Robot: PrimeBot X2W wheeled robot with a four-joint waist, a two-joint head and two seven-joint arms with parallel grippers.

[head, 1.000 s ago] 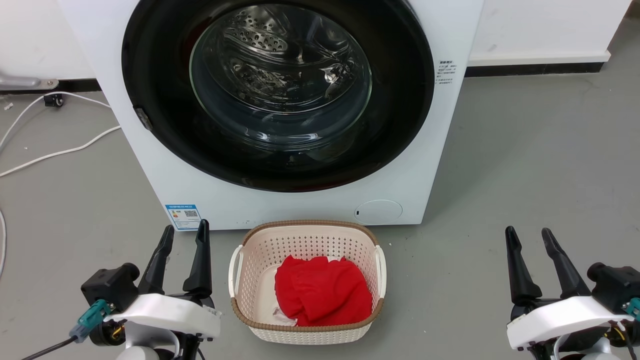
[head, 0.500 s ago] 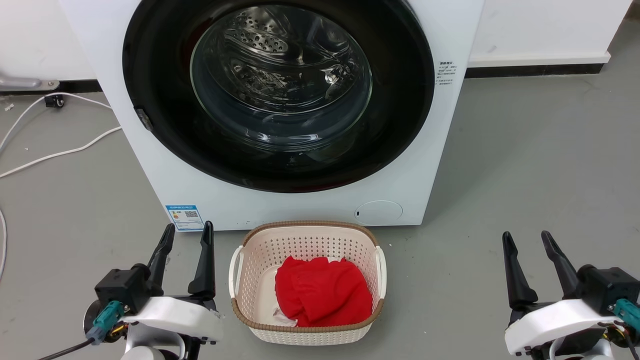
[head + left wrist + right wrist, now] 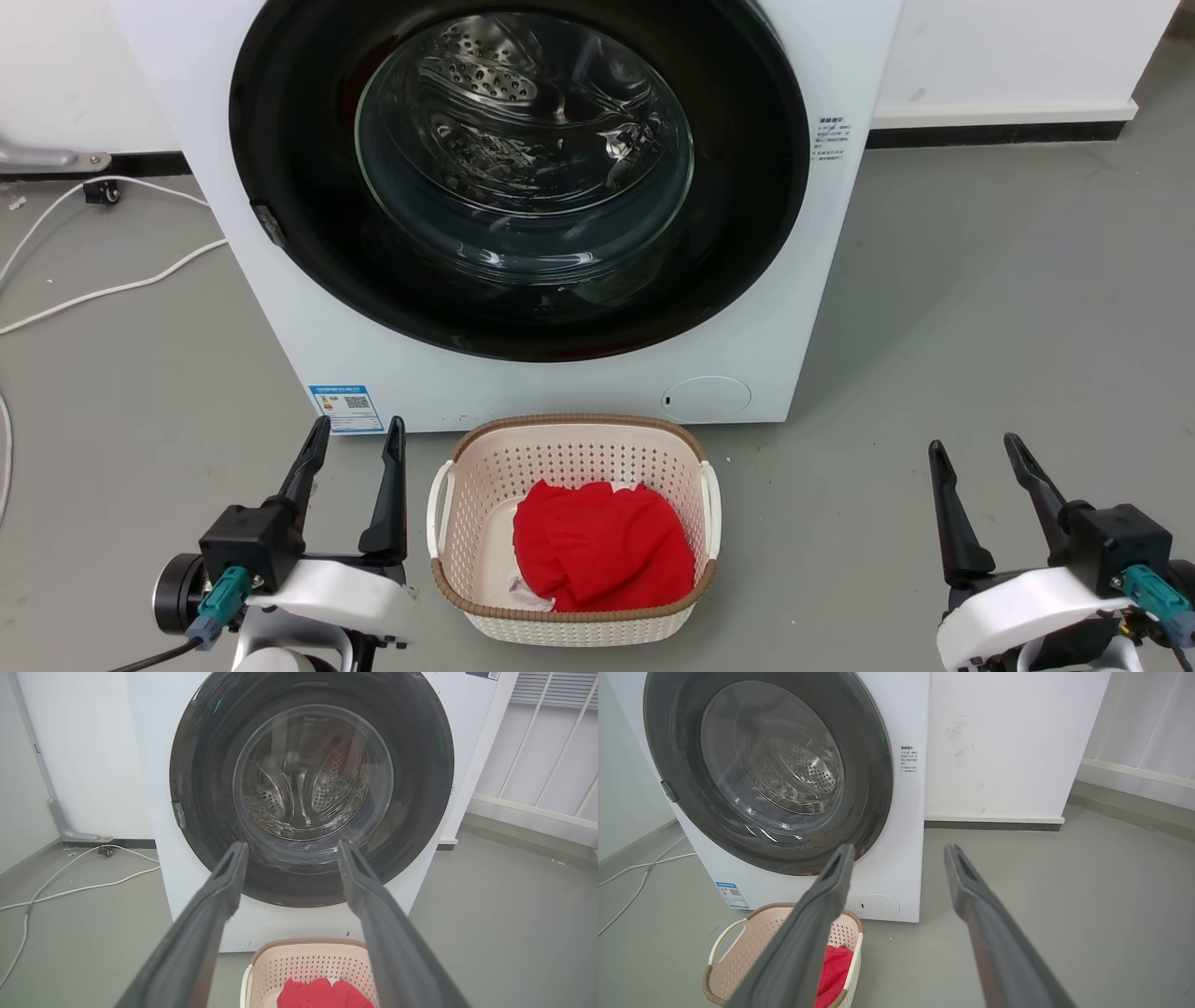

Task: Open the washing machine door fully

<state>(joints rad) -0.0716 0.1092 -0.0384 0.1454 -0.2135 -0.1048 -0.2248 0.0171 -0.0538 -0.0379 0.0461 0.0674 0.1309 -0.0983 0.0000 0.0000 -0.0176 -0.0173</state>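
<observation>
- Loose white cables [image 3: 103,285] lie on the grey floor left of the big white front-loading washing machine [image 3: 579,397], probably outside any arm path.
- The left gripper [image 3: 359,425] hovers low before the machine's left front corner. Its two long dark fingers are spread wide and hold nothing, a stand-off that suits an approach.
- A small grey tab [image 3: 266,222] sits on the left rim of the large round glossy black door [image 3: 523,159]. Whether it is a latch or a hinge part cannot be told at this size.
- The door lies shut, flush against the machine front, so opening has not begun.
- A cream perforated plastic basket [image 3: 571,419] holding red cloth [image 3: 602,541] stands just before the machine, below the door. The door should swing clear above it.
- The right gripper [image 3: 973,443] hovers low, right of the machine, fingers spread and empty.
</observation>
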